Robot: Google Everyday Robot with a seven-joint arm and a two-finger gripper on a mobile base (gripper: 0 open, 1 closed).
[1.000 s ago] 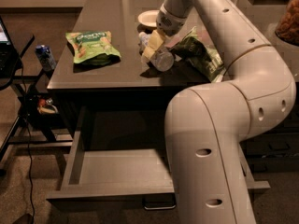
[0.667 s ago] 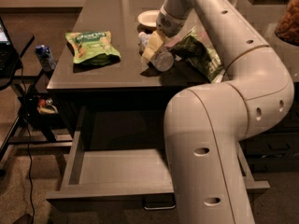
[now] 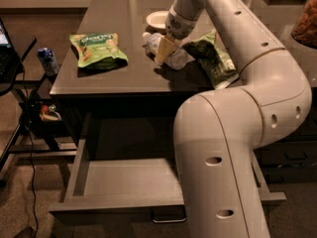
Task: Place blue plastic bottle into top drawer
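Two snack bags [image 3: 99, 48] [image 3: 218, 63], one blue plastic bottle [image 3: 177, 58], one bowl [image 3: 157, 20], one can [image 3: 48, 61], one top drawer [image 3: 114, 205], one gripper [image 3: 164, 51] at the bottle.

Upper centre, the gripper [image 3: 163, 52] is at the bottle [image 3: 179, 59] lying on the cabinet top [image 3: 114, 9]; bowl [image 3: 156, 19] behind, left bag [image 3: 98, 48] at upper left, right bag [image 3: 217, 58] just right. The drawer [image 3: 124, 182] stands open at lower centre; can [image 3: 48, 61] far left

Dim, warm light falls from above; the glossy cabinet top [image 3: 110, 11] carries pale glare streaks near its far edge; the gripper [image 3: 165, 47], low over that top's right half, throws a dark shadow toward the front edge; the open top drawer [image 3: 129, 182] lies in gloom.
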